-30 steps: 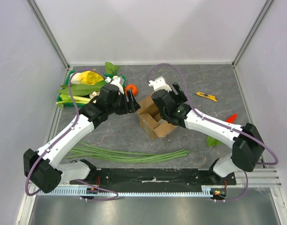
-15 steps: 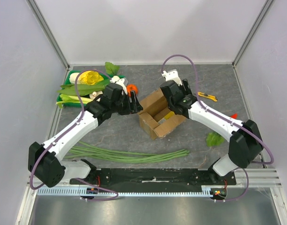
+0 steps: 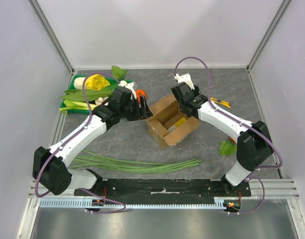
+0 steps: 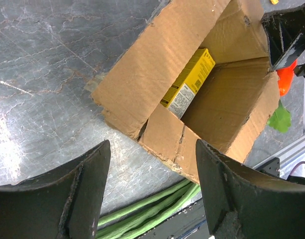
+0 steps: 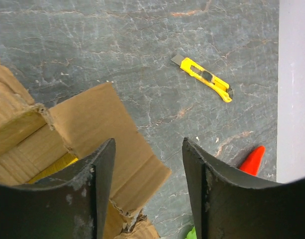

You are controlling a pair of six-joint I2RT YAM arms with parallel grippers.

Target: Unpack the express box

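**Desk:** Where is the parcel sitting?

**Me:** I have the small brown corrugated cardboard express box [image 3: 168, 123] in the middle of the grey table [image 3: 122, 140], between my two arms. Its flaps are folded outward. A slim yellow carton [image 4: 190, 82] lies inside, along one inner wall.

**Desk:** And your hands?

**Me:** My left gripper [image 4: 152, 147] hangs just beside the box's left side, with its fingers spread wide and nothing between them. My right gripper [image 5: 147, 144] is over the far right flap. Its fingers are also apart and empty, and I see bare table through the gap.

**Desk:** What else is around?

**Me:** A yellow plastic box cutter [image 5: 204, 77] lies to the right, well apart from the box. A bundle of long green beans [image 3: 137, 164] stretches along the near side. A green plastic tray [image 3: 64, 105] of vegetables sits at the far left.
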